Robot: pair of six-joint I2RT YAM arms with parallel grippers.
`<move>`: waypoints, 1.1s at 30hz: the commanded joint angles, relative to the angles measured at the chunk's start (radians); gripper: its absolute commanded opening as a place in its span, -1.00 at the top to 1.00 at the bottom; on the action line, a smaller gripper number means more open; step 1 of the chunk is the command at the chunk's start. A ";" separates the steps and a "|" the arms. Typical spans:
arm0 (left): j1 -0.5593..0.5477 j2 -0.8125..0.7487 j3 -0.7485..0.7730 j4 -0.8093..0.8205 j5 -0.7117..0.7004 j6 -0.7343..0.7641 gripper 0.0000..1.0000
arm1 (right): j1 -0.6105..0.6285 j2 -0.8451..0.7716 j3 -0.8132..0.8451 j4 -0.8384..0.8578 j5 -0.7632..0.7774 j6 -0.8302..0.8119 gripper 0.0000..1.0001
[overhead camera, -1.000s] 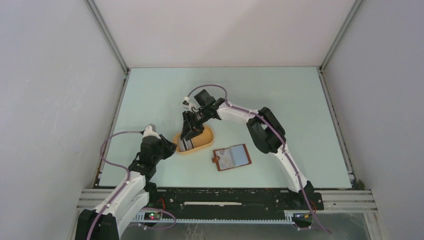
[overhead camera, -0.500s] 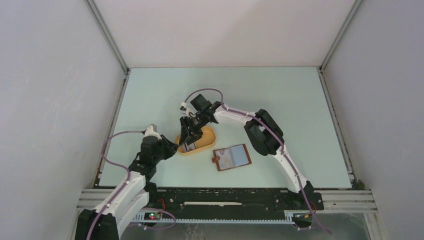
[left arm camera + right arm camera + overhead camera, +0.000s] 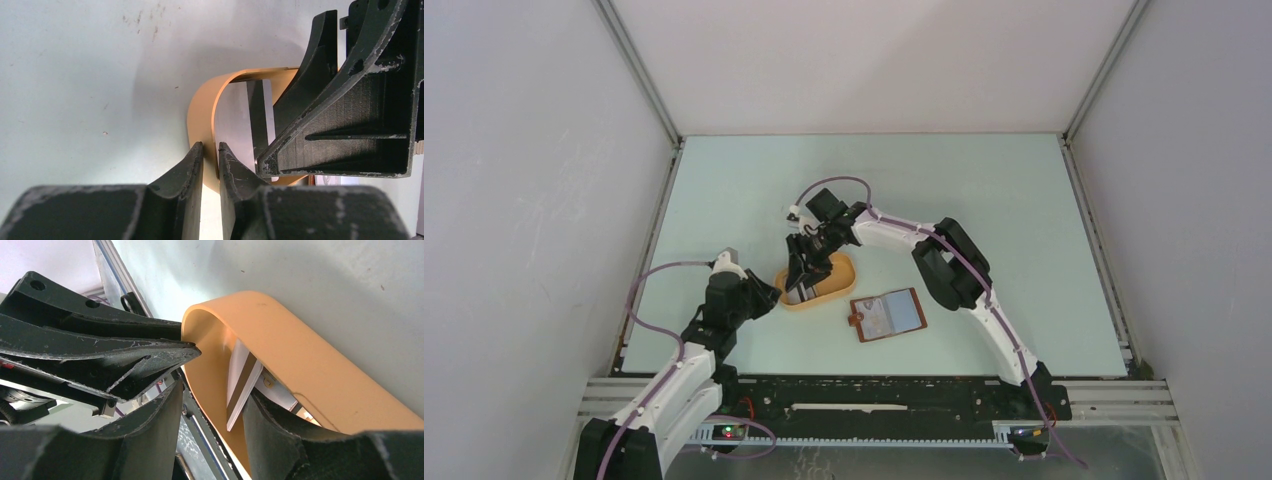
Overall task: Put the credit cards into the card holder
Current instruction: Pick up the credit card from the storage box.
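An orange-yellow oval tray (image 3: pixel 824 283) lies left of the table's middle. My left gripper (image 3: pixel 771 295) is shut on the rim at the tray's left end (image 3: pixel 202 117), one finger outside the wall and one inside. My right gripper (image 3: pixel 800 284) reaches down into the same end and stands open (image 3: pixel 215 390). A white credit card with a dark stripe (image 3: pixel 241 382) is tilted up on edge inside the tray, leaning against my right finger (image 3: pixel 280 440). Another grey credit card (image 3: pixel 258 112) lies on the tray floor. The card holder (image 3: pixel 888 314) lies open to the tray's right.
The two grippers are close together over the tray's left end; my left fingers (image 3: pixel 100 355) fill the right wrist view's upper left. The enclosure's left wall and rail (image 3: pixel 649 250) run a little left of my left arm.
My right gripper has shifted slightly left and lower into the tray's left end, and its jaws have widened a little. The left gripper and the tray have stayed put.
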 commanded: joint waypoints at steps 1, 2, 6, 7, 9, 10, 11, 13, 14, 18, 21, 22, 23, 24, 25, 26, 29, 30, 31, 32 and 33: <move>-0.003 -0.009 -0.010 0.046 0.031 -0.001 0.58 | 0.006 0.041 0.048 -0.001 -0.015 -0.022 -0.11; -0.003 -0.010 -0.010 0.047 0.032 -0.001 0.58 | 0.008 0.046 0.053 -0.006 -0.013 -0.024 -0.11; -0.003 -0.016 -0.014 0.046 0.034 -0.004 0.58 | 0.001 0.047 0.059 -0.019 0.002 -0.039 -0.10; -0.003 -0.018 -0.013 0.045 0.034 -0.004 0.58 | -0.001 0.042 0.057 -0.023 0.006 -0.042 -0.09; -0.003 -0.020 -0.013 0.042 0.033 -0.004 0.59 | -0.005 0.031 0.055 -0.031 0.015 -0.054 -0.08; -0.003 -0.020 -0.012 0.042 0.032 -0.004 0.59 | -0.007 0.026 0.054 -0.035 0.019 -0.058 -0.07; -0.003 -0.020 -0.010 0.042 0.032 -0.003 0.59 | -0.008 0.019 0.051 -0.038 0.024 -0.062 -0.06; -0.004 -0.020 -0.009 0.039 0.032 -0.002 0.59 | -0.011 0.008 0.050 -0.047 0.032 -0.072 -0.03; -0.003 -0.021 -0.009 0.039 0.032 -0.002 0.59 | -0.013 0.002 0.048 -0.048 0.032 -0.073 -0.03; -0.003 -0.025 -0.009 0.035 0.029 -0.002 0.59 | -0.024 -0.011 0.040 -0.046 0.023 -0.073 0.01; -0.003 -0.026 -0.009 0.032 0.028 -0.002 0.59 | -0.027 -0.023 0.031 -0.041 0.009 -0.069 0.02; -0.003 -0.027 -0.008 0.032 0.029 -0.003 0.59 | -0.027 -0.025 0.028 -0.040 0.003 -0.068 0.03; -0.004 -0.029 -0.008 0.031 0.029 -0.002 0.59 | -0.028 -0.029 0.028 -0.038 -0.002 -0.067 0.04; -0.003 -0.030 -0.007 0.031 0.029 -0.002 0.59 | -0.028 -0.032 0.029 -0.038 -0.007 -0.065 0.04; -0.004 -0.031 -0.007 0.030 0.030 -0.002 0.59 | -0.028 -0.037 0.029 -0.036 -0.014 -0.064 0.05; -0.004 -0.033 -0.006 0.030 0.032 -0.002 0.59 | -0.028 -0.039 0.028 -0.033 -0.018 -0.062 0.05; -0.003 -0.036 -0.006 0.028 0.034 -0.003 0.59 | -0.028 -0.048 0.028 -0.033 -0.026 -0.061 0.07; -0.003 -0.038 -0.006 0.029 0.034 -0.003 0.59 | -0.028 -0.050 0.028 -0.033 -0.028 -0.061 0.07; -0.003 -0.039 -0.006 0.027 0.034 -0.004 0.59 | -0.028 -0.053 0.027 -0.033 -0.029 -0.061 0.07; -0.003 -0.039 -0.006 0.027 0.035 -0.004 0.59 | -0.029 -0.056 0.026 -0.035 -0.030 -0.062 0.07; -0.003 -0.041 -0.005 0.027 0.035 -0.004 0.59 | -0.029 -0.058 0.024 -0.035 -0.031 -0.062 0.07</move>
